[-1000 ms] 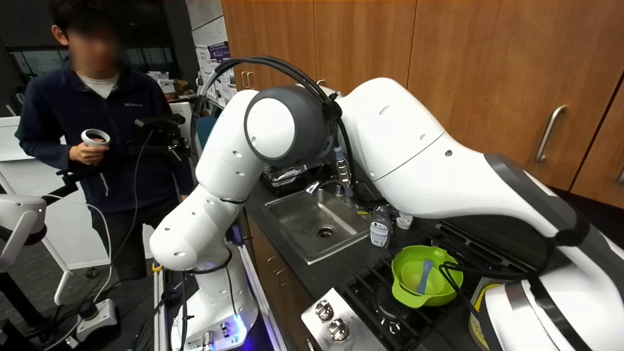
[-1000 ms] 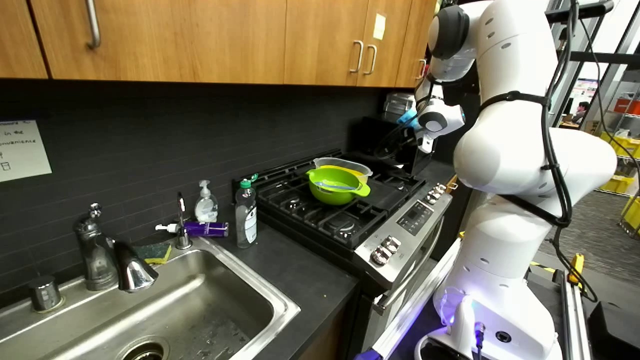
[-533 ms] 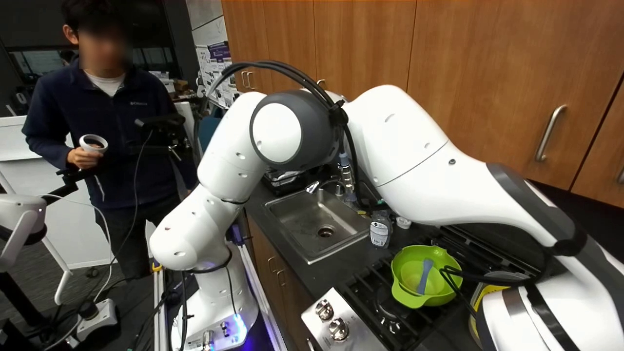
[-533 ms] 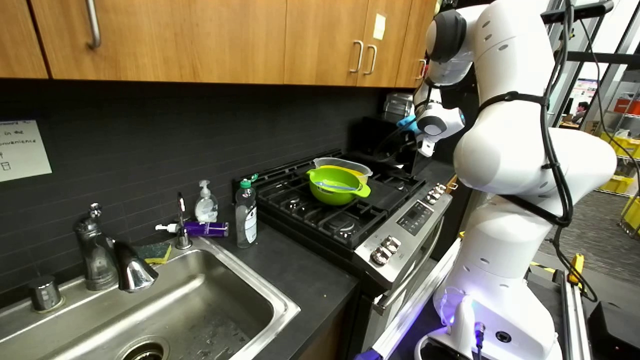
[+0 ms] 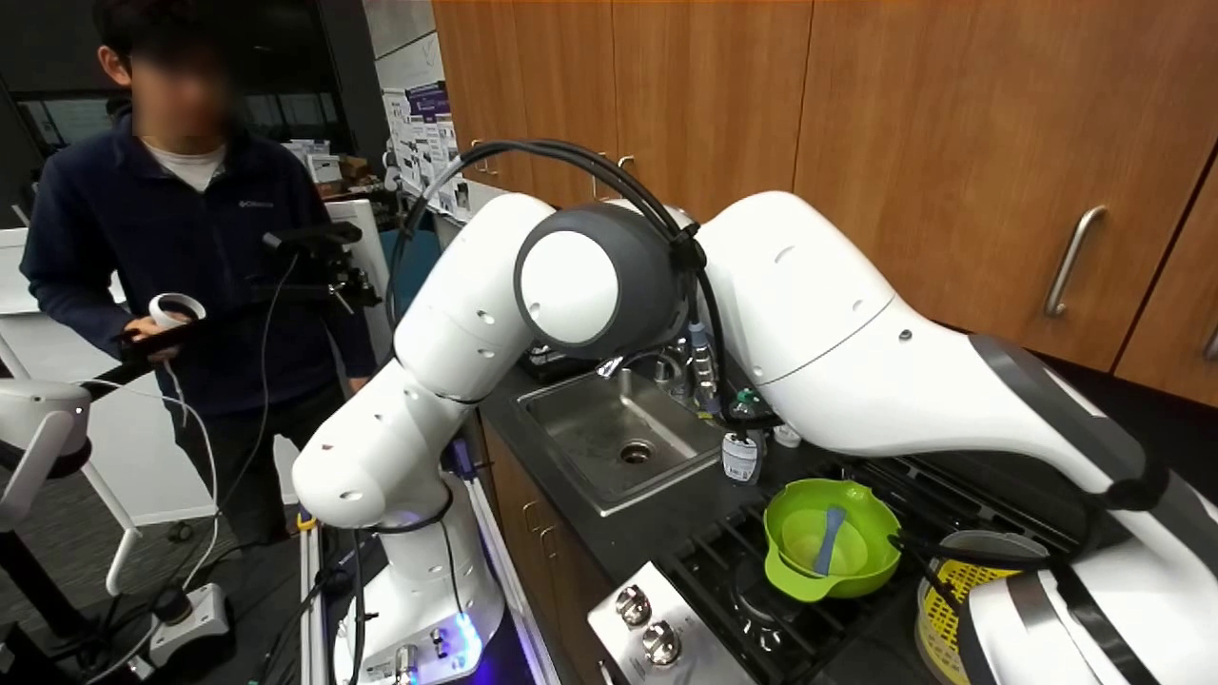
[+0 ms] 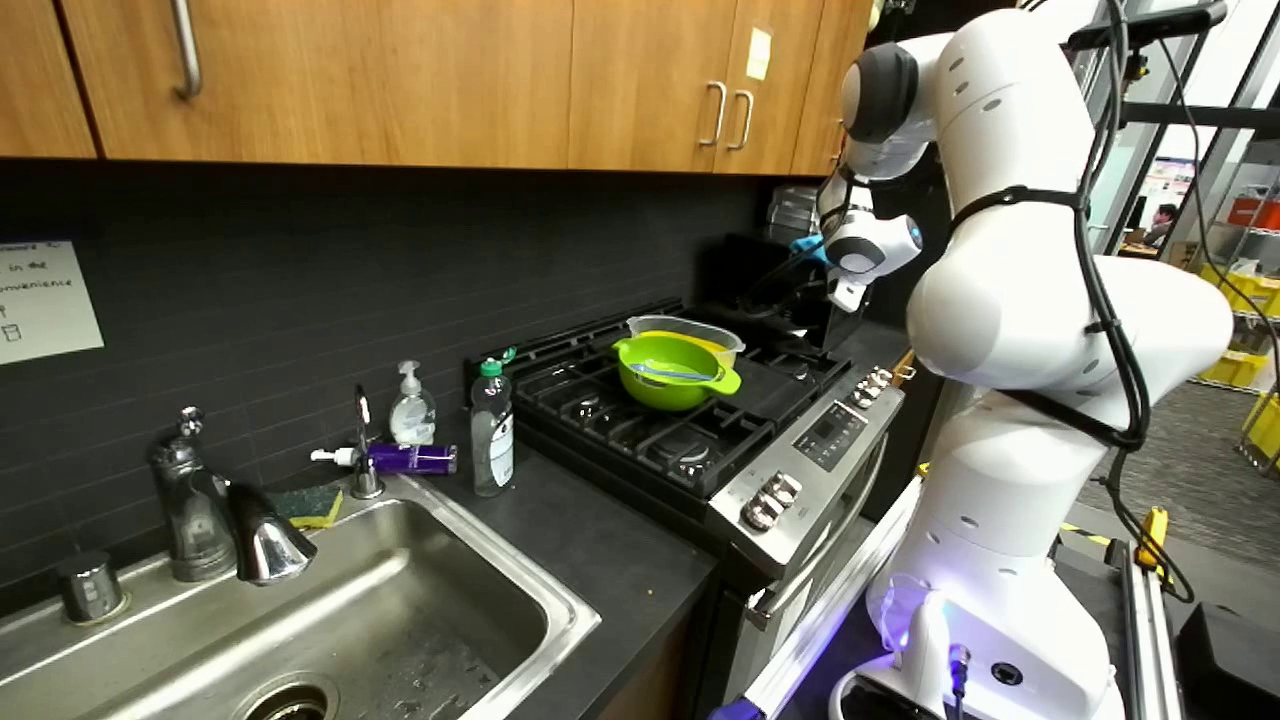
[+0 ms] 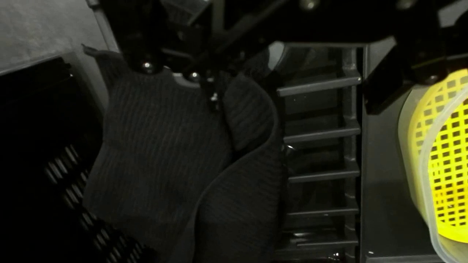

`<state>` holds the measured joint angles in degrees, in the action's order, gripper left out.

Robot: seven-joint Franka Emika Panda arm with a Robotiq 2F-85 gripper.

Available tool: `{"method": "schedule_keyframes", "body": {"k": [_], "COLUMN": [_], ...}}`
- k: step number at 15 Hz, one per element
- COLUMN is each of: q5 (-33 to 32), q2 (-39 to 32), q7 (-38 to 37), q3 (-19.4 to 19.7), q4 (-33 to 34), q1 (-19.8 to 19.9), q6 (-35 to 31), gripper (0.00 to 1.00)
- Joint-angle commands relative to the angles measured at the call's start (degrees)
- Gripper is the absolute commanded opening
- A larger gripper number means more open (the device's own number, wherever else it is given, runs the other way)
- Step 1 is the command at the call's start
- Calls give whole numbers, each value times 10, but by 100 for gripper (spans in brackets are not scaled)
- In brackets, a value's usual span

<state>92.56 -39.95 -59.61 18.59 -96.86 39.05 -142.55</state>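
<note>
In the wrist view my gripper (image 7: 294,104) comes in from the top with its fingers wide apart and nothing held. One finger (image 7: 214,96) overlaps a dark grey ribbed cloth (image 7: 157,146); I cannot tell whether it touches it. The cloth's folded edge reaches into the gap, beside the black stove grate (image 7: 321,135). The other finger (image 7: 382,93) is near a clear container (image 7: 413,182) with a yellow perforated basket (image 7: 451,164) inside. In an exterior view the gripper is lost against the dark background. A green bowl (image 5: 799,580) with a blue utensil (image 5: 830,540) stands on the stove.
A dish soap bottle (image 6: 492,430) and a purple bottle (image 6: 412,459) are near the sink (image 6: 540,600). Stove knobs (image 6: 770,500) line the front. Wooden cabinets (image 6: 450,80) hang above. A person (image 5: 190,219) stands behind the arm. A slotted black surface (image 7: 65,175) lies beside the cloth.
The arm has lowered. Its elbow has shifted right and down in an exterior view, uncovering more of the yellow basket. The bowl and bottles have not moved.
</note>
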Motion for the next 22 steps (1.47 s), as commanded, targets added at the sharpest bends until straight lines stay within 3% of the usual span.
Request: {"method": "schedule_keyframes", "body": {"k": [1,13,22], "q5": [-14,-177,-256], "q2": [-51,-169,-173], "q7": [-69,-270,-325], "q3": [2,-6,-34], "q4": [71,256,268], "q1": [1,23,22], "q6": [-23,-6,37], "gripper": [100,100,100]}}
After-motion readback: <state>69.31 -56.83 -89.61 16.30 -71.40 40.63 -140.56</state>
